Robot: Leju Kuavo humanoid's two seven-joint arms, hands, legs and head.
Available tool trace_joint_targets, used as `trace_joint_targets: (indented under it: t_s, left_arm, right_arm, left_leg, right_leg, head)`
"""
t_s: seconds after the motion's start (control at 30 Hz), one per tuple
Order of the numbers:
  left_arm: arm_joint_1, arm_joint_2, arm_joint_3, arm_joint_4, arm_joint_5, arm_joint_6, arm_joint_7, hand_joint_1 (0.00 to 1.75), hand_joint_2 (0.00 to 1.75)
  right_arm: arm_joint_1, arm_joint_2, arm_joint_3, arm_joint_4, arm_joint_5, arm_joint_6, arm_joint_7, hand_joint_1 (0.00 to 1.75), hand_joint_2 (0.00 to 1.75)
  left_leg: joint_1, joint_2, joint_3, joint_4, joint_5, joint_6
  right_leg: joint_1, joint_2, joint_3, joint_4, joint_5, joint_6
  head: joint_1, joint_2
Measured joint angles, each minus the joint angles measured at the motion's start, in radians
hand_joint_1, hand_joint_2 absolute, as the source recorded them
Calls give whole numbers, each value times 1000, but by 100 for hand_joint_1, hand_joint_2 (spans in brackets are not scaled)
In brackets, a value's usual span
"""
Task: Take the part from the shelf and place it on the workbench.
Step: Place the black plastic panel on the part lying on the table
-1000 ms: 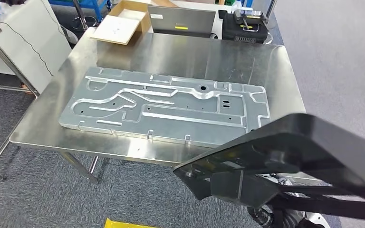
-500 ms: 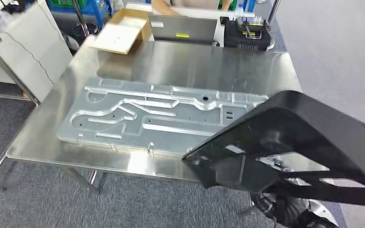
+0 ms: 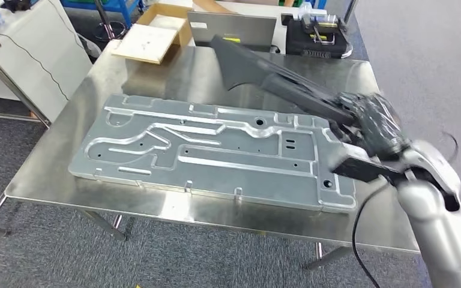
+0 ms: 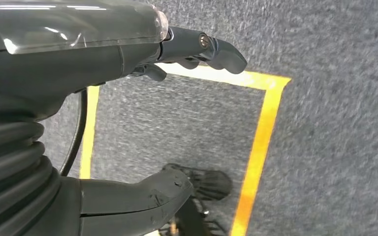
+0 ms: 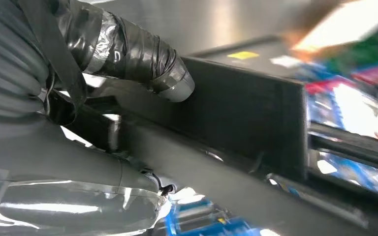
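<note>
Holding the black part (image 3: 276,75) above the far right of the workbench (image 3: 156,198), the right hand (image 3: 369,120) grips one end of it, fingers wrapped in dark tape and closed around a bar of the part. The part is long and dark, widening toward its far end, which reaches out over the bench's rear edge; it is raised and tilted, and no frame shows it touching the bench. In the right wrist view the taped thumb (image 5: 142,59) lies across the part's (image 5: 246,118) flat black face, with the other fingers (image 5: 78,206) closed beneath it.

A large pressed metal plate (image 3: 210,150) lies flat on the steel bench top and covers most of it, its ribs and holes facing up. The part hangs over the plate's far right corner.

Behind the bench stands an open cardboard box (image 3: 168,15) with a pale board (image 3: 147,43) leaning at its front; what the box holds cannot be told. Beside it are a grey panel (image 3: 234,29) with a yellow label and a black case (image 3: 315,36). A white cabinet (image 3: 27,54) stands to the left.

The left hand (image 4: 142,113) hangs over grey carpet marked with yellow tape (image 4: 258,142); its fingers are apart and hold nothing.
</note>
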Motion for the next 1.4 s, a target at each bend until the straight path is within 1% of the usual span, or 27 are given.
trace_joint_targets:
  t_s: [0.07, 0.1, 0.2, 0.23, 0.27, 0.3, 0.37, 0.4, 0.43, 0.53, 0.6, 0.67, 0.73, 0.77, 0.8, 0.87, 0.93, 0.97, 1.03, 1.1, 1.17, 1.23, 1.27, 1.3, 1.33, 1.37, 1.4]
  left_arm:
    - [-3, 4, -2, 0, -10, -6, -1, 0, 175]
    - [-7, 7, -4, 0, -15, -9, -1, 0, 175]
    - [-11, 13, -8, 0, -27, -14, -1, 0, 175]
    - [-10, 14, -9, 0, -29, -15, -1, 0, 175]
    - [-8, 15, -10, 0, -33, -16, -1, 0, 175]
    - [-7, 15, -10, 0, -37, -17, -1, 0, 175]
    - [-7, 17, -14, 0, -43, -19, -1, 0, 175]
    - [-8, 19, -17, 0, -45, -20, -2, 0, 175]
    - [-9, 20, -19, 0, -48, -22, -3, 0, 175]
    - [-12, 20, -24, 0, -57, -30, -12, 0, 175]
    - [-13, 19, -26, 1, -61, -34, -18, 0, 175]
    - [-15, 19, -27, 1, -62, -35, -21, 0, 175]
    - [-16, 18, -27, 1, -63, -36, -23, 0, 175]
    - [-16, 18, -27, 1, -64, -37, -23, 0, 175]
    - [-15, 18, -27, 1, -64, -37, -24, 0, 175]
    - [-16, 18, -27, 1, -65, -38, -27, 0, 175]
    - [-18, 15, -27, 1, -65, -45, -37, 0, 175]
    - [-18, 14, -27, 1, -64, -52, -46, 0, 175]
    - [-16, 12, -27, 2, -63, -65, -71, 0, 175]
    - [-13, 11, -27, 2, -62, -74, -91, 0, 175]
    - [-12, 12, -27, 2, -62, -76, -101, 0, 175]
    - [-7, 13, -27, 2, -62, -77, -104, 0, 175]
    - [-4, 13, -27, 2, -62, -77, -105, 0, 175]
    - [-2, 14, -27, 2, -62, -77, -105, 0, 175]
    - [-1, 14, -27, 2, -62, -77, -105, 0, 175]
    - [0, 15, -27, 2, -62, -77, -106, 0, 175]
    - [0, 15, -27, 2, -62, -77, -106, 0, 175]
  right_arm:
    - [-82, 5, 82, 99, 83, 13, 38, 175, 175]
    - [-123, 11, 127, 156, 105, 16, 48, 175, 175]
    - [-221, 43, 252, 322, 133, 22, 62, 175, 175]
    - [-237, 53, 288, 368, 138, 23, 65, 175, 175]
    - [-248, 64, 321, 411, 143, 26, 68, 175, 175]
    - [-259, 77, 352, 453, 148, 28, 71, 175, 175]
    - [-284, 111, 397, 531, 154, 31, 72, 175, 175]
    - [-301, 130, 417, 572, 158, 31, 74, 175, 175]
    - [-318, 149, 440, 614, 162, 31, 76, 175, 175]
    - [-349, 202, 500, 727, 182, 22, 98, 175, 175]
    - [-357, 236, 522, 791, 191, 10, 110, 175, 175]
    - [-368, 264, 537, 842, 194, -4, 113, 175, 175]
    - [-375, 289, 549, 890, 198, -14, 115, 175, 175]
    - [-376, 300, 553, 911, 202, -21, 118, 175, 175]
    - [-379, 310, 556, 929, 206, -26, 121, 175, 175]
    - [-390, 328, 562, 963, 213, -34, 125, 175, 175]
    - [-402, 343, 565, 993, 218, -35, 126, 175, 175]
    - [-407, 350, 565, 1007, 220, -36, 126, 175, 175]
    - [-417, 361, 565, 1032, 220, -39, 125, 175, 175]
    - [-426, 369, 565, 1048, 214, -45, 124, 175, 175]
    - [-432, 375, 565, 1060, 207, -49, 124, 175, 175]
    - [-434, 377, 565, 1072, 204, -51, 124, 175, 175]
    - [-433, 378, 565, 1077, 203, -51, 124, 131, 131]
    - [-434, 379, 565, 1080, 203, -52, 124, 87, 87]
    - [-434, 380, 565, 1083, 203, -51, 123, 44, 44]
    - [-434, 381, 565, 1086, 202, -51, 123, 0, 0]
    - [-434, 381, 565, 1088, 198, -52, 121, 0, 0]
  left_leg:
    - [1, 1, -8, 14, -11, -11]
    - [1, 1, -24, 47, -30, -13]
    - [-3, 1, -123, 237, -110, -12]
    - [-5, 1, -152, 286, -120, -10]
    - [-7, 1, -165, 301, -111, -8]
    - [-10, 1, -162, 283, -85, -3]
    - [-16, 2, -110, 153, -3, 8]
    - [-18, 2, -79, 85, 26, 11]
    - [-18, 2, -57, 36, 40, 14]
    - [-17, 0, -39, 3, 32, 21]
    - [-12, 0, -36, 2, 28, 28]
    - [-9, 1, -32, 1, 25, 33]
    - [-7, 1, -30, 2, 20, 34]
    - [-6, 1, -27, 4, 16, 33]
    - [-6, 0, -23, 5, 13, 31]
    - [-5, -1, -9, 5, 5, 27]
    - [-5, -1, 2, 1, 0, 19]
    - [-3, -1, 4, -2, 0, 14]
    - [-1, -1, 8, -11, 2, 3]
    - [-1, 1, 7, -2, -10, -7]
    - [-1, 2, -34, 89, -63, -11]
    - [-1, 2, -105, 231, -122, -16]
    - [0, 2, -129, 275, -130, -19]
    - [0, 2, -135, 280, -116, -21]
    - [1, 2, -120, 243, -84, -23]
    - [3, 3, -89, 174, -42, -24]
    - [4, 3, -56, 104, -11, -26]
  right_leg:
    - [-2, -2, 1, -9, 4, -8]
    - [-3, -3, 3, -13, 6, -15]
    - [7, -5, 7, -18, 7, -30]
    - [12, -6, 10, -20, 5, -33]
    - [17, -6, 15, -21, 4, -36]
    - [21, -6, 20, -23, 1, -38]
    - [26, -7, 32, -24, -7, -41]
    - [30, -6, 35, -22, -13, -41]
    - [33, -5, 36, -20, -18, -40]
    - [37, -3, 31, -14, -27, -32]
    - [34, -3, 19, 19, -50, -20]
    - [24, -3, -35, 128, -103, -2]
    - [10, -4, -114, 264, -147, 10]
    - [4, -4, -139, 296, -144, 14]
    - [0, -4, -145, 288, -120, 15]
    - [-2, -5, -101, 168, -32, 9]
    - [5, -4, -47, 44, 24, -6]
    - [9, -4, -33, 12, 32, -12]
    - [14, -4, -26, -8, 29, -22]
    - [9, -8, -11, -30, 37, -29]
    - [5, -13, 0, -44, 41, -34]
    - [7, -15, 0, -42, 39, -39]
    - [8, -15, 0, -40, 37, -40]
    - [8, -14, 1, -36, 33, -39]
    - [7, -12, 3, -32, 29, -38]
    - [6, -10, 6, -27, 24, -34]
    - [6, -8, 8, -23, 18, -30]
  head:
    - [0, 0]
    - [0, 0]
    - [-1, 0]
    - [-1, 0]
    - [-1, 0]
    - [-1, 0]
    - [-1, 0]
    - [-1, 0]
    - [-1, 0]
    - [-1, 0]
    - [-1, 0]
    - [0, 0]
    - [0, 0]
    - [0, 0]
    - [0, 0]
    - [0, 0]
    - [0, 0]
    - [0, 0]
    - [0, 0]
    - [0, 0]
    - [-1, 0]
    - [-1, 0]
    - [-1, 0]
    - [-1, 0]
    - [-1, 0]
    - [-1, 0]
    - [-1, 0]
